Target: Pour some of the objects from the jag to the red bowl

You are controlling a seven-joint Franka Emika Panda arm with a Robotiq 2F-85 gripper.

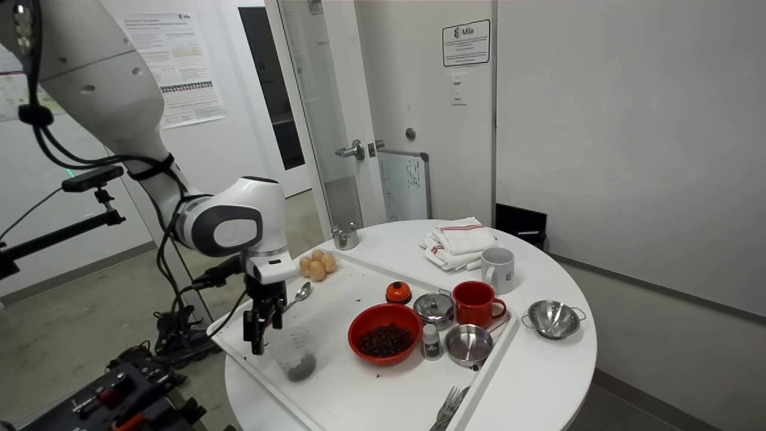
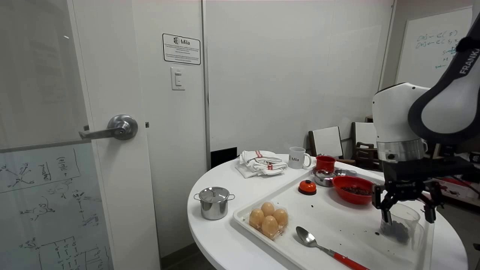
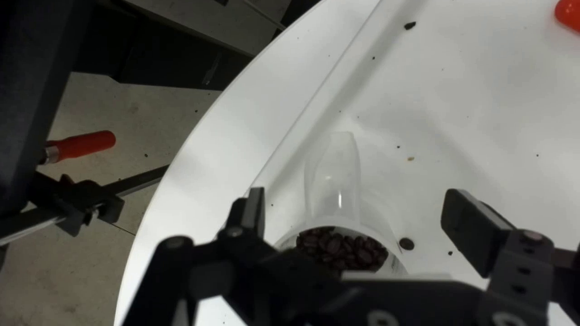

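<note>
The jag is a translucent plastic jug holding dark beans. It stands upright on the white tray, and it also shows in an exterior view. My gripper is open and empty near the jag's top. In the wrist view the fingers are spread wide, with the jag's clear handle between them and apart from both. The gripper's body hides part of the jag's mouth there. The red bowl sits on the tray with dark beans in it, and it also shows in an exterior view.
The tray has raised edges. Near the bowl stand a red mug, a lidded pot, a metal pan, a small shaker and an orange bell. Eggs and a spoon lie on the tray.
</note>
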